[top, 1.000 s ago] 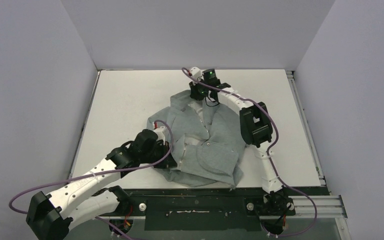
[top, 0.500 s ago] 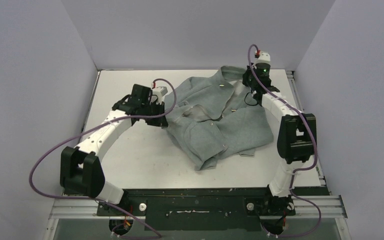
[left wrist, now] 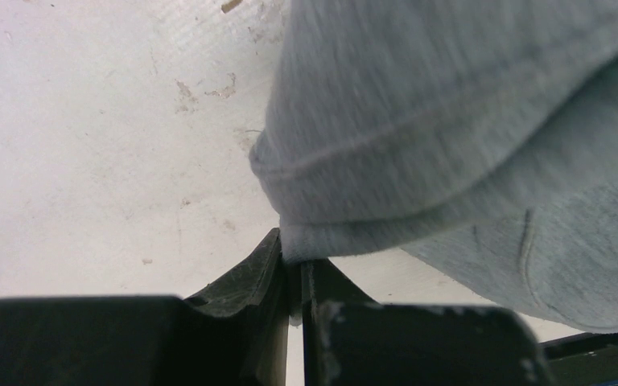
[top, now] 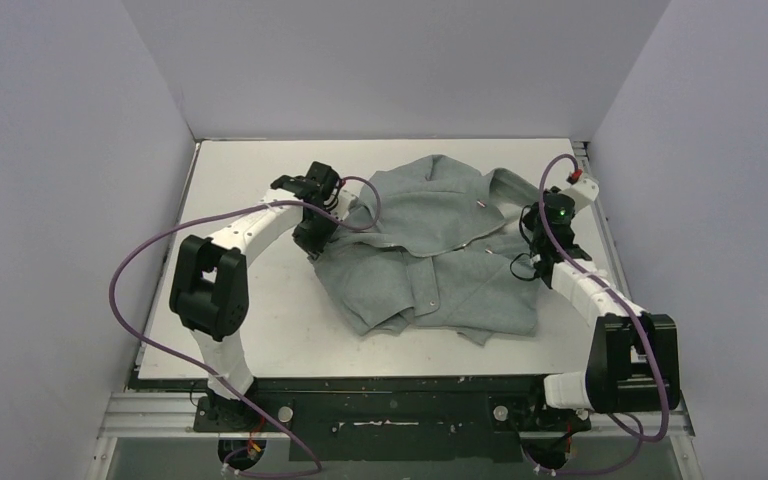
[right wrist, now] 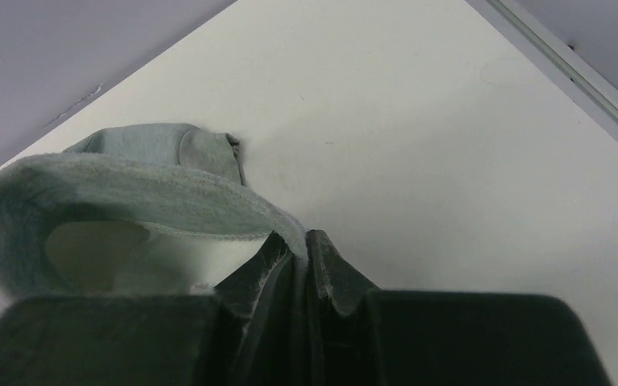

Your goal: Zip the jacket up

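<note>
- Top view: the jacket [top: 430,255] lies rumpled in the middle of the white table [top: 250,190], spread wide between the two arms.
- Left gripper [left wrist: 296,269], close-up: jaws pressed together and pinching a stitched, folded edge of the grey fabric. The cloth bulges up and off to the right from the tips.
- From above, that gripper sits at the jacket's left edge, with its arm bent round from the near-left base.
- Right gripper [right wrist: 301,251]: clamped thin as well, with a fleecy-lined edge nipped between the fingers. The edge curls away to the left in a loop, paler inside.
- From above it sits at the jacket's right edge, towards the table's right side.
- The front is creased and folded over itself, and I cannot tell whether the zipper is joined.
</note>
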`<action>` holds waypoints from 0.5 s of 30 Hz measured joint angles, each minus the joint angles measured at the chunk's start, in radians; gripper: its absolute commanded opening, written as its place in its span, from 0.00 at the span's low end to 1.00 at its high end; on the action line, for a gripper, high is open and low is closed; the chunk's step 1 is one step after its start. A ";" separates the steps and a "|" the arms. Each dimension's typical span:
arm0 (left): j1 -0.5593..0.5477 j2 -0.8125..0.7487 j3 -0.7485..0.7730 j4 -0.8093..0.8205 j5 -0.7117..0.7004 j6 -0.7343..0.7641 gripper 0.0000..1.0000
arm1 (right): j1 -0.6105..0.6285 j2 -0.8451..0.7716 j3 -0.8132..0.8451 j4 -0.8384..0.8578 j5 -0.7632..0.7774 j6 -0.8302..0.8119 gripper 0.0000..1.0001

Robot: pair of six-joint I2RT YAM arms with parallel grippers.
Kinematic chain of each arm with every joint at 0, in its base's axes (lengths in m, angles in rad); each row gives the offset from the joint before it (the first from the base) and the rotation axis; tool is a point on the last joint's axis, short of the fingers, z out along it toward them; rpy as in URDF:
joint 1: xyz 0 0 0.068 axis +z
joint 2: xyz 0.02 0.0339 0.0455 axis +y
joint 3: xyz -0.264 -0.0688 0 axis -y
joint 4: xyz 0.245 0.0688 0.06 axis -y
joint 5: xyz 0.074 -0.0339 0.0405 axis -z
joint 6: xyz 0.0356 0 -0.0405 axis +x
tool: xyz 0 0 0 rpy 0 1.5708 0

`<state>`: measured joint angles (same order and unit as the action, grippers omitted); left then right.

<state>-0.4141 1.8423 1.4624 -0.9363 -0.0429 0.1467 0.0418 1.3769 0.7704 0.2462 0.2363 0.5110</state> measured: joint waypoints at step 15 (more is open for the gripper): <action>-0.061 -0.066 0.018 0.003 -0.013 0.040 0.26 | -0.003 -0.292 -0.021 -0.057 -0.043 -0.055 0.62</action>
<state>-0.4751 1.7760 1.4799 -0.9333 -0.0563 0.1871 0.0387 1.0851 0.7490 0.1894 0.1928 0.4557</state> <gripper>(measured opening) 0.115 0.621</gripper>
